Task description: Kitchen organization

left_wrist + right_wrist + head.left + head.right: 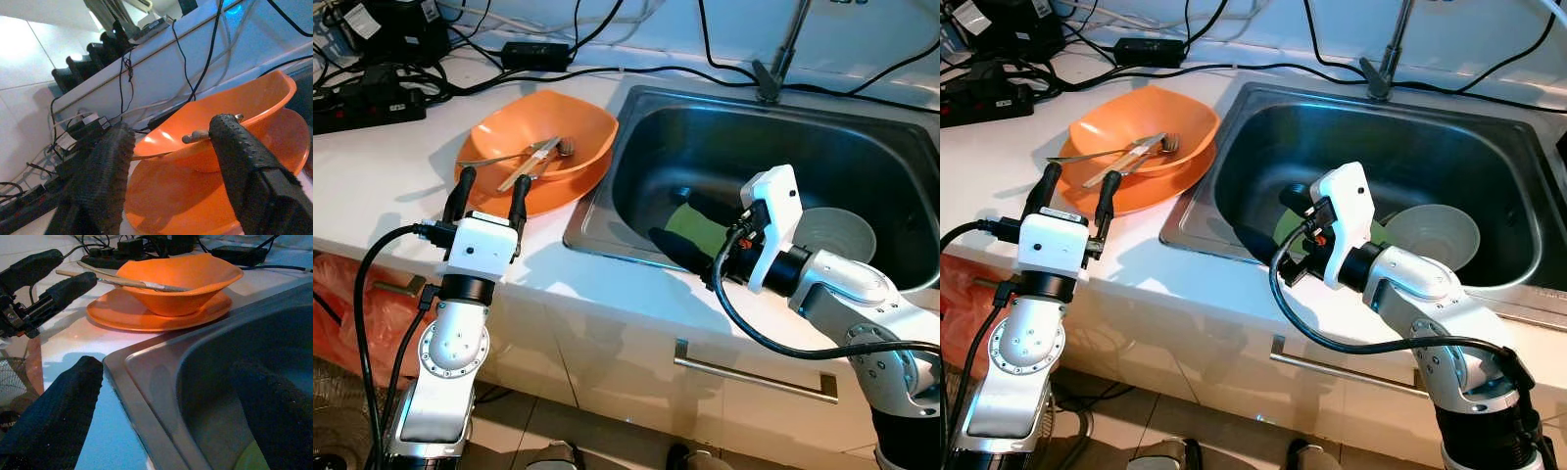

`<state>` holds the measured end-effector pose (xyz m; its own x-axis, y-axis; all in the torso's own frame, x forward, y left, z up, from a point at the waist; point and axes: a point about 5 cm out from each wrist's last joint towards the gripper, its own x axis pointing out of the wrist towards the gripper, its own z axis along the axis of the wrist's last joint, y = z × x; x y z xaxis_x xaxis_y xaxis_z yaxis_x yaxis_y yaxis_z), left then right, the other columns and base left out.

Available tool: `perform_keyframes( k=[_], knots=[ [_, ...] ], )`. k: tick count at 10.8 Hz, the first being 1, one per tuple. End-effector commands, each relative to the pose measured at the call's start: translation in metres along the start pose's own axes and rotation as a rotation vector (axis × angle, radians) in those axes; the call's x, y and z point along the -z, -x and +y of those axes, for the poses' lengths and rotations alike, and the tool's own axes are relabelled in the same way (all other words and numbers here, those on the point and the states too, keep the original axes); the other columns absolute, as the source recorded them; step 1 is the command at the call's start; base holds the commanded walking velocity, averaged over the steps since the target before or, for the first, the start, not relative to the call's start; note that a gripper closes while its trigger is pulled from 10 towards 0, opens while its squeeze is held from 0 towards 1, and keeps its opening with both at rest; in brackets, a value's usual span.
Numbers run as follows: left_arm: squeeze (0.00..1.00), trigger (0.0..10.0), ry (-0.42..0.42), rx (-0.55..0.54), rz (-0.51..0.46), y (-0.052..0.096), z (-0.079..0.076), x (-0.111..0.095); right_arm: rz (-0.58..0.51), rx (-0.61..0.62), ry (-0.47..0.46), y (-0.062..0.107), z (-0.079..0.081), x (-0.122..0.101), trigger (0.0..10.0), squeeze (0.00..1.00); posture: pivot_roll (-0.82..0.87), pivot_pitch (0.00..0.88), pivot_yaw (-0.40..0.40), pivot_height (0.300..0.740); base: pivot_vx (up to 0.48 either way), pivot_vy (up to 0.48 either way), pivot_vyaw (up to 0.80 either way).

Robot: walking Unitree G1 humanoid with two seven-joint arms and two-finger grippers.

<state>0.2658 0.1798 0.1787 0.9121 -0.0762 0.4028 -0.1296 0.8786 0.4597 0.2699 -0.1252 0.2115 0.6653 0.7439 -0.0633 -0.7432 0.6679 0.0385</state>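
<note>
— Orange bowl sits on its matching plate, upper left of frame, cutlery lying inside. Why?

— Stacked, probably for one carry. The left gripper stands spread wide at the plate's near edge, empty.

— And the right gripper?

— Centre frame, above the steel sink's near edge, fingers apart, holding nothing, beside a pale bowl.

I see an orange bowl upright on an orange plate, just ahead of my left gripper. Cutlery lies across the bowl. A pale bowl sits in the sink beside my right gripper.
</note>
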Motion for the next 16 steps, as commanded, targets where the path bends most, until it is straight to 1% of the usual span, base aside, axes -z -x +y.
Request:
perform_keyframes(
  k=[1,14,16],
  knots=[
    [0.00,0.0,0.005,-0.013,-0.002,-0.002,0.001,0.001,-0.007,0.000,0.009,0.000,0.000,-0.001,10.0,0.00,0.01,0.120,0.001,0.740,0.000,0.000,0.00],
    [0.00,0.0,-0.002,-0.003,-0.019,-0.007,-0.002,0.001,-0.008,0.009,0.012,0.000,0.001,0.000,10.0,0.00,0.01,0.110,0.012,0.740,0.000,0.000,0.00],
    [0.00,0.0,-0.014,0.009,-0.099,-0.015,-0.001,-0.013,-0.009,0.007,0.012,-0.001,0.001,0.001,10.0,0.00,0.01,0.109,0.010,0.740,0.000,0.000,0.00]
  ],
)
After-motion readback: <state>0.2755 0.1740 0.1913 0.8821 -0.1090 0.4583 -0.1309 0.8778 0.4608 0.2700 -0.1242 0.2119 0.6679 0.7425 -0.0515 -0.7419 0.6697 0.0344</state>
